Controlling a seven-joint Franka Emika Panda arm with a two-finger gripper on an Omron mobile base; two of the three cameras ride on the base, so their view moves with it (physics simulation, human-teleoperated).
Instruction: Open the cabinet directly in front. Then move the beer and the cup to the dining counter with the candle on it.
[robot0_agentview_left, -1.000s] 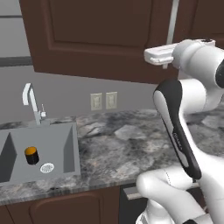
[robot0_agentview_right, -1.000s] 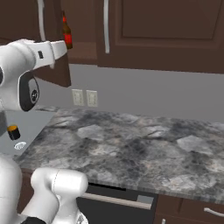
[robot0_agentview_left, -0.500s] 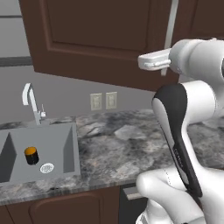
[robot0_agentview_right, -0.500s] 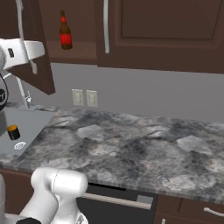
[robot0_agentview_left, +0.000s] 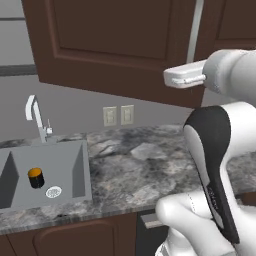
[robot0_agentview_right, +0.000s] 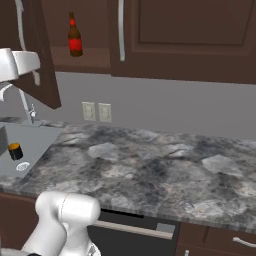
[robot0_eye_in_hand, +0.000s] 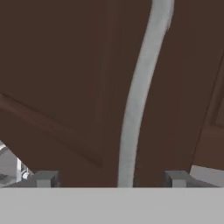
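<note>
Since the earlier frames the gripper (robot0_eye_in_hand: 111, 179) has let go of the silver bar handle (robot0_eye_in_hand: 138, 94), and the cabinet (robot0_agentview_right: 165, 37) door (robot0_agentview_left: 115, 45) has swung further open. Jaws now stand wide, one fingertip (robot0_eye_in_hand: 43, 178) on each side of the handle, not touching it. In the right base view the beer (robot0_agentview_right: 74, 36) stands upright on the shelf inside the opened cabinet. A black-and-orange cylinder (robot0_agentview_left: 35, 177) sits in the sink (robot0_agentview_left: 67, 172), beside the drain.
</note>
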